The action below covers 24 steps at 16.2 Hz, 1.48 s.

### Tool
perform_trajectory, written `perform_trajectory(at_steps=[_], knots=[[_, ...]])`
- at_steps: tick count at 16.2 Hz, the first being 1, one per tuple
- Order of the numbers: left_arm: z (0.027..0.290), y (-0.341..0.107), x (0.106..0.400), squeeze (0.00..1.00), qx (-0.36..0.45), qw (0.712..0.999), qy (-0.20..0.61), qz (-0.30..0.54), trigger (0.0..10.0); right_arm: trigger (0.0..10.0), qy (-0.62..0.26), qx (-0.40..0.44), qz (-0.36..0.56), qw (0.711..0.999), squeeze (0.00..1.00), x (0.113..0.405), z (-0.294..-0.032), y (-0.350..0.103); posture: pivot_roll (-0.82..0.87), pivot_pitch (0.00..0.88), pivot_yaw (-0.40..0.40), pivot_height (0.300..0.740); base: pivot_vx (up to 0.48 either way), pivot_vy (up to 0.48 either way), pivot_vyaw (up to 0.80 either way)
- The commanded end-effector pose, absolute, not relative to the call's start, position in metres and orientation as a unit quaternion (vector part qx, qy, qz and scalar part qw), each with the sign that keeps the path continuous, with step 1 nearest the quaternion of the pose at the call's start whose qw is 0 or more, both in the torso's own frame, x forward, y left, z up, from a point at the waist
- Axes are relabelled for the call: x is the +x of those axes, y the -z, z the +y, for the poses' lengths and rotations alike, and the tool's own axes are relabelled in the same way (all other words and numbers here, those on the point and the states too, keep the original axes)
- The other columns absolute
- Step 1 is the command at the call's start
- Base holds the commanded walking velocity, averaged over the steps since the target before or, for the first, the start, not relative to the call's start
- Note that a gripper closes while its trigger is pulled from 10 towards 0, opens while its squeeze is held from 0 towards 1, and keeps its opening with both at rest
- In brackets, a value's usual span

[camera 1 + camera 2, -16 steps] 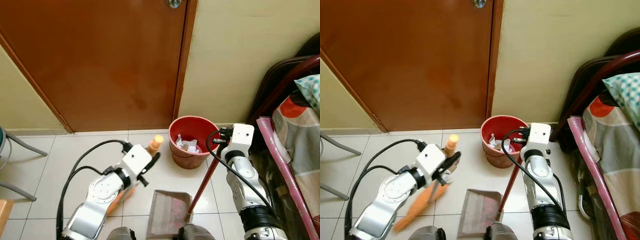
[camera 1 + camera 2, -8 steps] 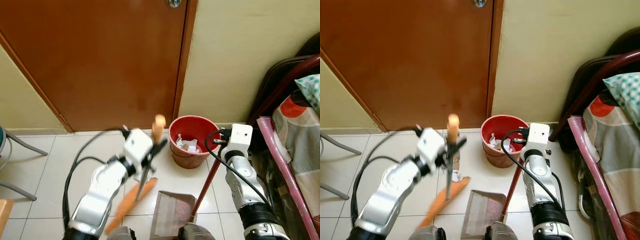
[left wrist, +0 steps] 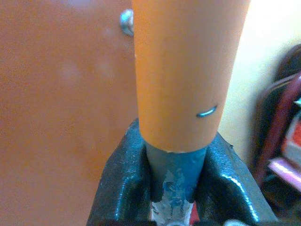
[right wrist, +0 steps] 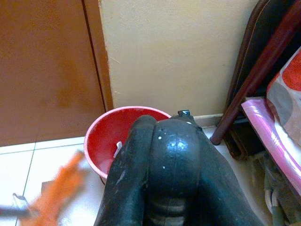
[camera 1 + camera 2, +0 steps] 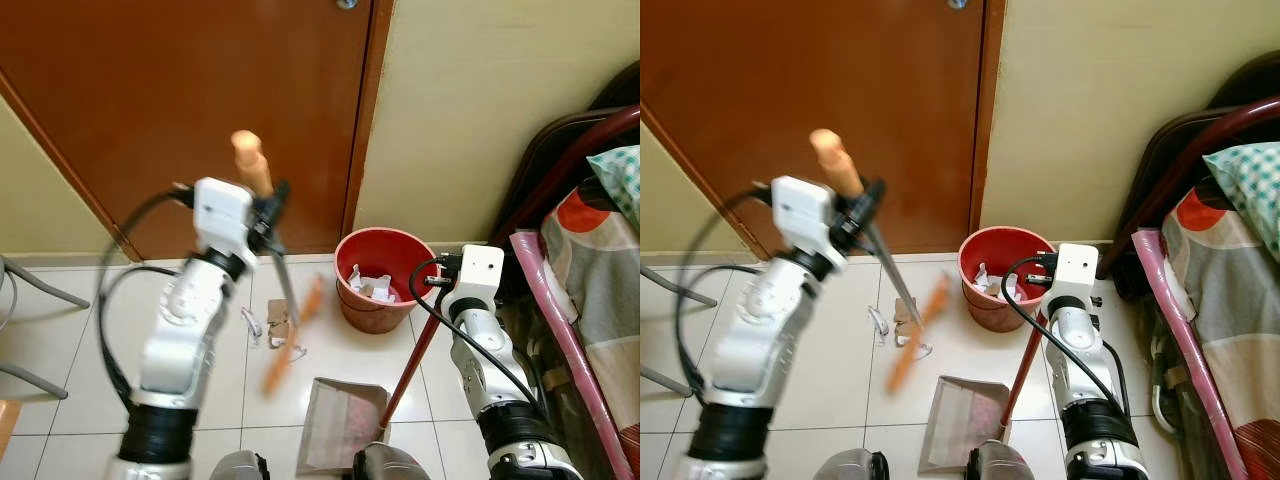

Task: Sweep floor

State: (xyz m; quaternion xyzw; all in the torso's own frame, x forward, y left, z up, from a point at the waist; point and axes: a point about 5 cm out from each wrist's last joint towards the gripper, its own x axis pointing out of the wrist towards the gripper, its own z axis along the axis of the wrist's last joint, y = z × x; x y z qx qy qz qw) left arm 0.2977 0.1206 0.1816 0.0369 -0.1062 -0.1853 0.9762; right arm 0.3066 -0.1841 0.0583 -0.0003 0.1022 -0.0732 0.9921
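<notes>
The left gripper (image 5: 862, 203), raised and clamped on the broom (image 5: 912, 317), has its orange bristles down among paper scraps (image 5: 902, 325) not yet swept, while the right gripper (image 5: 441, 278), closed on the dustpan (image 5: 342, 425) handle, waits beside the red bin (image 5: 378, 279).

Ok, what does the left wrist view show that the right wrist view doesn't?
Left wrist: the left hand clamped on the orange broom handle, plus the door knob.
Right wrist: the closed right hand, the red bin, blurred orange bristles and floor tiles.
Shared: the brown door, yellow wall and dark bed frame.
</notes>
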Motion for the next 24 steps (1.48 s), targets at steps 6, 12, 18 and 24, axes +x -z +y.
perform_trajectory(at_steps=[6,12,18,24], knots=[[0.165,-0.202,0.306,0.0,0.122,0.973,0.092,-0.174,10.0,10.0,0.075,-0.022,0.112,0.991,0.0,0.307,-0.186,-0.055,-0.01,0.108,-0.02,0.74,0.0,0.0,0.0],[0.139,-0.156,0.3,0.0,0.123,0.976,0.142,-0.112,10.0,10.0,0.075,-0.023,0.109,0.991,0.0,0.309,-0.186,-0.056,-0.02,0.1,-0.027,0.74,0.0,0.0,0.0],[0.087,-0.138,0.285,0.0,0.095,0.946,0.299,-0.082,10.0,10.0,0.13,-0.034,0.046,0.99,0.0,0.317,-0.201,-0.078,-0.02,0.096,-0.019,0.74,0.0,0.0,0.0],[0.064,-0.128,0.27,0.0,0.034,0.926,0.374,-0.039,10.0,10.0,0.149,-0.045,0.061,0.986,0.0,0.316,-0.203,-0.072,-0.02,0.101,-0.016,0.74,0.0,0.0,0.0]])
